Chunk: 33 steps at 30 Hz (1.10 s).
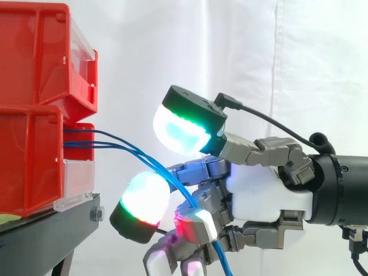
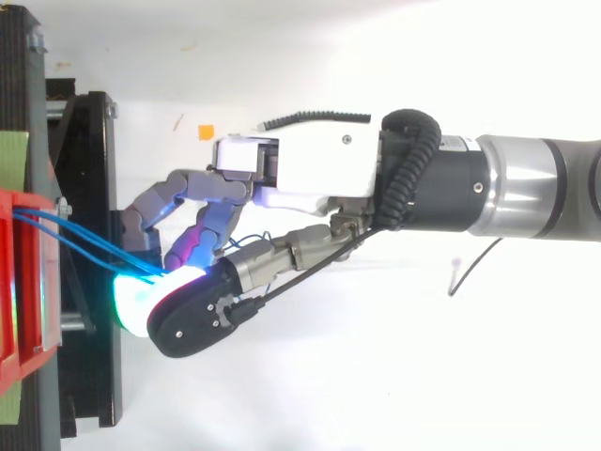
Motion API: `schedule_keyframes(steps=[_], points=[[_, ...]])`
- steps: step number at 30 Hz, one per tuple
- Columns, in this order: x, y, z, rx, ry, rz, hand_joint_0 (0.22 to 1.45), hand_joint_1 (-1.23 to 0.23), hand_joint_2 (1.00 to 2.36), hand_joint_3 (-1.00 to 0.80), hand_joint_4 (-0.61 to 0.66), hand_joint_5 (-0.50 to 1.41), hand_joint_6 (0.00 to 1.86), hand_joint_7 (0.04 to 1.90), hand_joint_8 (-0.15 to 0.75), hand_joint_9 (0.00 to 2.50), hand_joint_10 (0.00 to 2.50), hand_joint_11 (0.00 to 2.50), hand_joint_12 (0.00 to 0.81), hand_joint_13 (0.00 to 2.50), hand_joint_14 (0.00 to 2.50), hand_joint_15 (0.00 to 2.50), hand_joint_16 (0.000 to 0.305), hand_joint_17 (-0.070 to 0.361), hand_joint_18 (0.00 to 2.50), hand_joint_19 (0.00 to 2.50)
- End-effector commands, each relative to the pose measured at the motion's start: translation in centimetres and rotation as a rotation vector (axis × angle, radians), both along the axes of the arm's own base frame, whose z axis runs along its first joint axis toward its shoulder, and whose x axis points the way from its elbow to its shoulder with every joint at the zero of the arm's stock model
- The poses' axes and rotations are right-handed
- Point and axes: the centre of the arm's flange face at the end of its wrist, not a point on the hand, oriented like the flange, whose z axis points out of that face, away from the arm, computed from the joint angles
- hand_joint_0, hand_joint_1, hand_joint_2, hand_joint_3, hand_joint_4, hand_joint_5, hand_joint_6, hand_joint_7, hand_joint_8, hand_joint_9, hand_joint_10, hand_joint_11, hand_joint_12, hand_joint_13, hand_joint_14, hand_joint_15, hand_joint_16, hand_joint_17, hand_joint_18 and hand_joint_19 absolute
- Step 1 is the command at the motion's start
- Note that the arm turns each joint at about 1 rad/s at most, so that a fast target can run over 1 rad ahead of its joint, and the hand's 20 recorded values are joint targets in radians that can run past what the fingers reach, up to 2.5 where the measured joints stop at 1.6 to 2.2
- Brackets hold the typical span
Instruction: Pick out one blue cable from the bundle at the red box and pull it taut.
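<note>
Closest to me, the robot's hand (image 1: 264, 192) faces the stacked red bins (image 1: 29, 161) on their black stand (image 1: 52, 230). Its fingers (image 1: 144, 204) are curled, with one glowing pad above and the others below. Several blue cables (image 1: 92, 145) leave the lower bin, curve down to the right and run between those curled fingers, which wrap around them together.

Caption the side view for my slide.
Blue cables droop from the lower red bin and pass through the robot hand.
</note>
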Motion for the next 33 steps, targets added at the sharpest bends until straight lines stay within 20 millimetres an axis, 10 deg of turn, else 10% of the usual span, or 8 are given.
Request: schedule_keyframes(steps=[1,33], points=[[-0.2,-0.2,0.0,-0.006,0.04,-0.015,0.58,-0.46,1.01,-0.42,0.2,-0.13,0.72,1.04,0.321,1.2,0.03,0.84,0.414,0.87,0.02,0.45,0.063,0.142,0.77,0.75],[-2.2,-1.1,3.2,-0.019,0.155,-0.111,0.62,-0.55,1.02,-0.25,0.19,-0.15,0.77,1.0,0.325,1.17,0.03,0.87,0.413,0.87,0.02,0.45,0.063,0.142,0.75,0.74]])
